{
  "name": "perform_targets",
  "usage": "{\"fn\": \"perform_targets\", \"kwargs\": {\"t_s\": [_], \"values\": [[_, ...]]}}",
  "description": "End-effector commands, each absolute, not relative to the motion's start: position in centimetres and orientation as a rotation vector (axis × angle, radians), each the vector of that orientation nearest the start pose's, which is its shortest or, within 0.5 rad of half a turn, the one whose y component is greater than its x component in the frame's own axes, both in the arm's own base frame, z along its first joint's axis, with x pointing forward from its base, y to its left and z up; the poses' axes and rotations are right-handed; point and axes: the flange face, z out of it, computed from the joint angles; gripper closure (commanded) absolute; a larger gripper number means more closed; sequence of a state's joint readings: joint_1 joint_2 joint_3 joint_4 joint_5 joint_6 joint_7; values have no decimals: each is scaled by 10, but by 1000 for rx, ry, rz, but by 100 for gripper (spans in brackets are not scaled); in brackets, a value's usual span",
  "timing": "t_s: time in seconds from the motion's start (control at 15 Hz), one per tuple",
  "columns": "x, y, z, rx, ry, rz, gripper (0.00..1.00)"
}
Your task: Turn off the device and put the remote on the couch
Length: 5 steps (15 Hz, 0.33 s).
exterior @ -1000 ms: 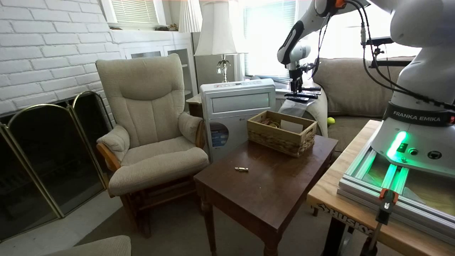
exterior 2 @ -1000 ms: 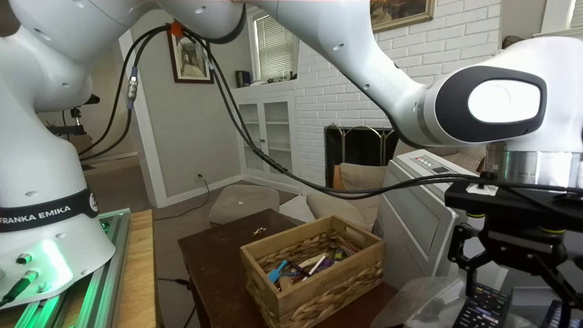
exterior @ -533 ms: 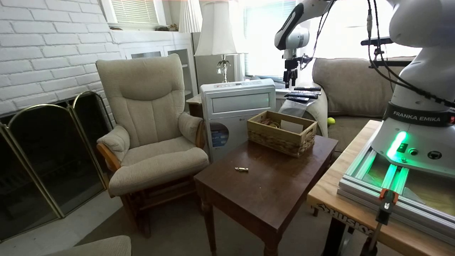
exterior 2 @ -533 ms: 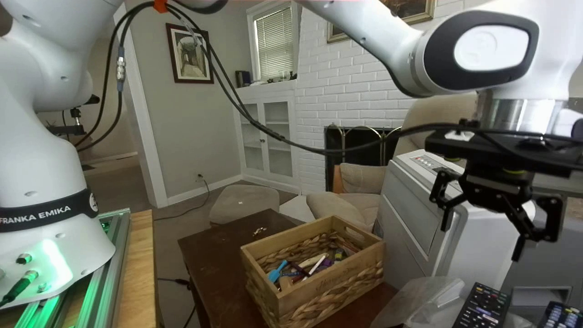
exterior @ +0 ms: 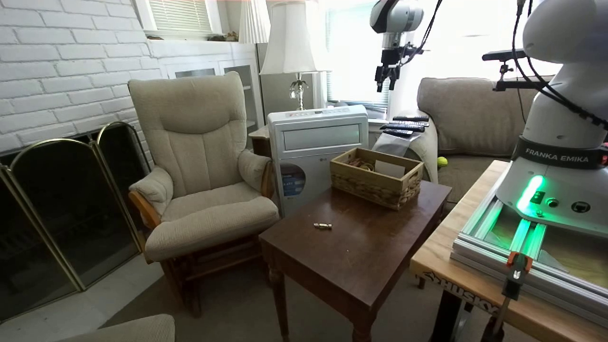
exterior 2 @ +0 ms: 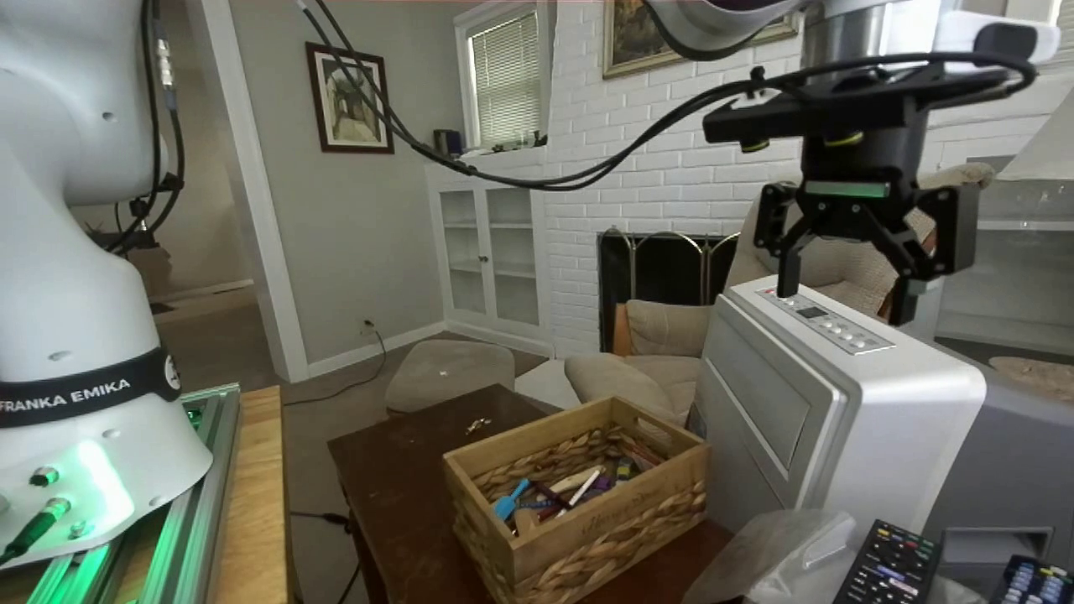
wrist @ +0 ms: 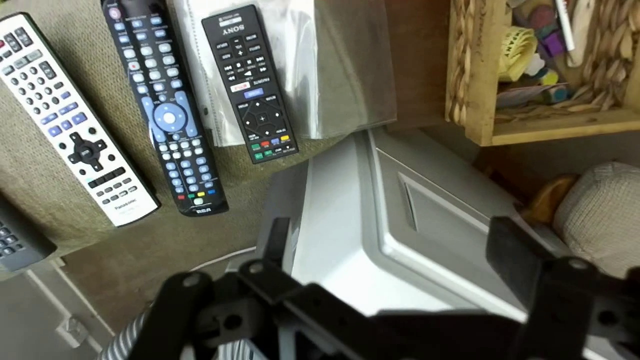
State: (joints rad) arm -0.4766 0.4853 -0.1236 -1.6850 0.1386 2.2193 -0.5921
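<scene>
Hovers with gripper (exterior 2: 844,303) spread wide and empty, higher than remotes (wrist: 167,112) on arm of couch (exterior: 468,116), up-left of jaws in wrist view with long axes roughly crosswise to the gap, so probably needs to drop that way for a grip.

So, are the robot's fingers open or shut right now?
Open: in an exterior view the fingers stand apart, holding nothing; in the wrist view, the white machine shows through the gap between them.
</scene>
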Motion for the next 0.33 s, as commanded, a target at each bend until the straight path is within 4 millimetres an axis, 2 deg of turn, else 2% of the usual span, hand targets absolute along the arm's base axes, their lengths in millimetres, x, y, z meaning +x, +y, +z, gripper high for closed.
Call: {"fn": "perform_targets", "kwargs": {"t_s": [0.0,0.07,0.13,0.27], "values": [[546,-333,345,-3139,188,-138,0],[548,-324,345,-3162,214,-148,0],[561,-343,340,-3130,163,-138,0],[560,-328,343,-3139,182,-146,0]]}}
